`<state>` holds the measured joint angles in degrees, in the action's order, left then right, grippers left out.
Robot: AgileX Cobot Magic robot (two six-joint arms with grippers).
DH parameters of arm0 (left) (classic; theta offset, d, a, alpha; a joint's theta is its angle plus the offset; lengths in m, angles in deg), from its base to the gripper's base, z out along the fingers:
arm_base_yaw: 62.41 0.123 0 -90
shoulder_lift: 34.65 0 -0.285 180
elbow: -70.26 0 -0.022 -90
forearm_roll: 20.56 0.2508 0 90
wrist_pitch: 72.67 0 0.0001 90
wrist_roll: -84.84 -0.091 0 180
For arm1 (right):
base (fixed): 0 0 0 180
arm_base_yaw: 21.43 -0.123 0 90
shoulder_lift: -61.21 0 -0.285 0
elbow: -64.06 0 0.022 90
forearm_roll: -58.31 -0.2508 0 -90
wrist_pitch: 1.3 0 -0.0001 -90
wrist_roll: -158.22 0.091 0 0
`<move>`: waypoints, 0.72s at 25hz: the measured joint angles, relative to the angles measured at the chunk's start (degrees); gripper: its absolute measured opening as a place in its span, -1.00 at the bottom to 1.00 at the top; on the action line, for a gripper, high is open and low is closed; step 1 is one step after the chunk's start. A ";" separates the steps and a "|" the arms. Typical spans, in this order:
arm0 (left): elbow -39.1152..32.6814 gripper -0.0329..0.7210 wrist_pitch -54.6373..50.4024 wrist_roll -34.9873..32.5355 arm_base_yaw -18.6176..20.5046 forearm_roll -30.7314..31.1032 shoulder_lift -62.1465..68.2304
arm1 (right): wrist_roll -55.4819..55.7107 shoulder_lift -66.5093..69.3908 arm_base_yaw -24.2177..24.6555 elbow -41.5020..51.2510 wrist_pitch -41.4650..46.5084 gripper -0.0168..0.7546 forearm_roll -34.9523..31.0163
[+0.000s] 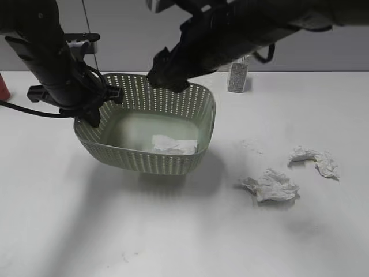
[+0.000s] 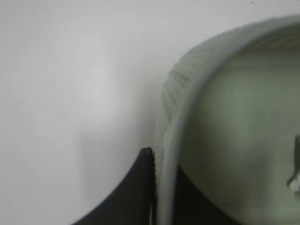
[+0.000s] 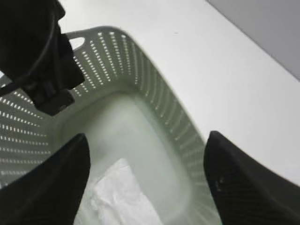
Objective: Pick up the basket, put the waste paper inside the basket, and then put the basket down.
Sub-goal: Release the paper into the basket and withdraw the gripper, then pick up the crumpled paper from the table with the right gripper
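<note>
Left jaws [image 1: 95, 111] pinch the basket [image 1: 151, 163] rim, holding it tilted off the counter [image 1: 173, 231]; right jaws [image 3: 145, 183] gape empty above one waste paper [image 3: 123, 196] wad inside. Next: fetch two wads [image 1: 271, 186] lying well right.

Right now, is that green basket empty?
No. One crumpled paper wad lies inside the basket; two wads remain on the table.

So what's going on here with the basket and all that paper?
The left hand grips the basket by its rim and holds it tilted above the table. The right hand hangs open over the basket, with one paper wad already inside. Two more wads lie on the table to the right, not yet picked up.
</note>
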<state>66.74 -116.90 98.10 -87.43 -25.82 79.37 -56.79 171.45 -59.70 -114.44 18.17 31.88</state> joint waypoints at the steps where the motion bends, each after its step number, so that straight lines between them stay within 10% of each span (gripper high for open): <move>1: 0.00 -0.91 -0.05 0.00 0.00 0.00 0.00 | 3.57 -1.00 0.19 -0.57 0.63 0.60 3.13; 7: 0.00 -0.91 -1.33 0.00 0.00 0.42 0.00 | 25.32 -6.07 5.69 -1.49 13.49 0.58 22.57; 18: 0.00 -0.91 -1.33 0.00 0.00 0.44 0.00 | 25.91 -5.02 16.68 24.51 3.49 0.57 16.87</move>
<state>66.74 -118.23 98.10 -87.43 -25.38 79.37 -30.88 166.43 -43.01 -89.92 21.66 48.74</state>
